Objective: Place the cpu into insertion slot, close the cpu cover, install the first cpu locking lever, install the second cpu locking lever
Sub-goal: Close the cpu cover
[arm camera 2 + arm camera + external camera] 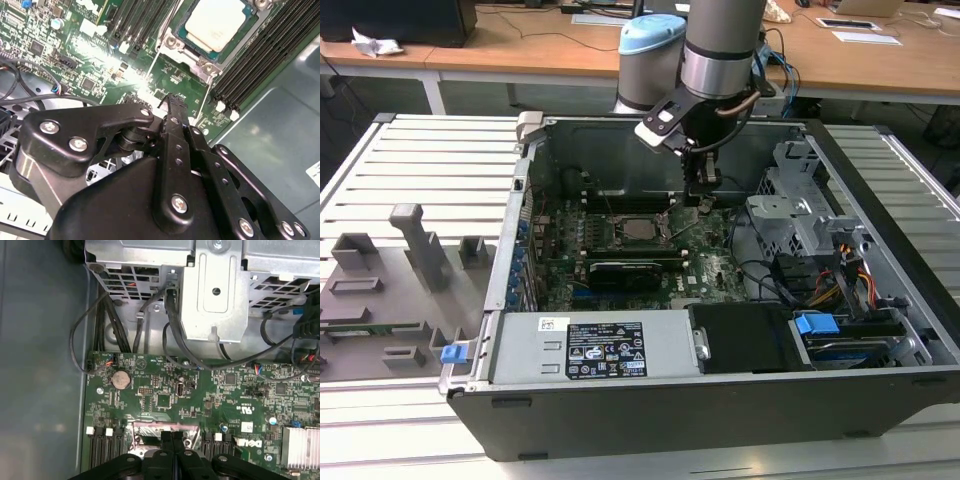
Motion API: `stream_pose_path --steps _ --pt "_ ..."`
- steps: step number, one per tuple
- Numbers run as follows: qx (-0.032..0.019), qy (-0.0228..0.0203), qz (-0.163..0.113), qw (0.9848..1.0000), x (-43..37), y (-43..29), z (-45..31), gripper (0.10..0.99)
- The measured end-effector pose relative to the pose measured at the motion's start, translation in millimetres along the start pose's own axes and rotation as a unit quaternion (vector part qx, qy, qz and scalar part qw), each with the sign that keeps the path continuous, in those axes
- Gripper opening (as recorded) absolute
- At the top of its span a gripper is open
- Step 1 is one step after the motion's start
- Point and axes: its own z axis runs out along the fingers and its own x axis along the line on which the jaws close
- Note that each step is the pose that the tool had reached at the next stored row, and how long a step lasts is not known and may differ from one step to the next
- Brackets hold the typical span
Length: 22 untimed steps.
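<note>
Gripper [172,439]: fingers pressed together with nothing between them; the tip hangs low, just beside the socket on the exterior view's right.
Cpu [217,22]: lies flat in the insertion slot [620,233], around the middle of the motherboard [715,265].
Cpu cover [172,44]: seems to be down around the chip.
Locking levers: I cannot tell whether they are locked; I judge this part is left.

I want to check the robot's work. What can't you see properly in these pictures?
Second wrist view: the cpu is cut off by the picture's edge.
First wrist view: the gripper hides most of the insertion slot.
Exterior view: the locking levers are too small to make out.
</note>
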Motion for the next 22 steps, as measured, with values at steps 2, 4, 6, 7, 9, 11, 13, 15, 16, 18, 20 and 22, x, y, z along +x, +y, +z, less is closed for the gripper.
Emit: stream_pose_path --steps 2,4,6,7,9,11,13,15,16,18,20,22 --pt "0.0009 -0.0008 0.0 1.0 1.6 4.0 1.0 0.106" --pt "0.0015 -0.0012 0.0 1.0 2.7 6.4 1.6 0.106" --pt "0.0023 -0.0021 0.0 1.0 4.1 10.7 2.6 0.106" --pt "0.0023 -0.0023 -0.003 1.0 4.2 12.5 2.9 0.106" --pt "0.0023 -0.0022 -0.011 0.9999 4.2 13.7 3.3 0.106" --pt "0.0022 -0.0022 -0.019 0.9998 4.2 15.3 3.7 0.106" --pt "0.0025 -0.0046 -0.021 0.9998 4.9 18.7 4.3 0.106" --pt "0.0027 -0.0061 -0.021 0.9998 5.5 20.5 4.5 0.106" --pt "0.0027 -0.0066 -0.021 0.9998 5.8 21.4 4.6 0.106" --pt "0.0029 -0.007 -0.021 0.9998 6.2 23.7 4.9 0.106" --pt "0.0032 -0.0071 -0.021 0.9998 6.5 25.9 5.4 0.106" --pt "0.0035 -0.0071 -0.021 0.9998 6.8 27.9 6.0 0.106"
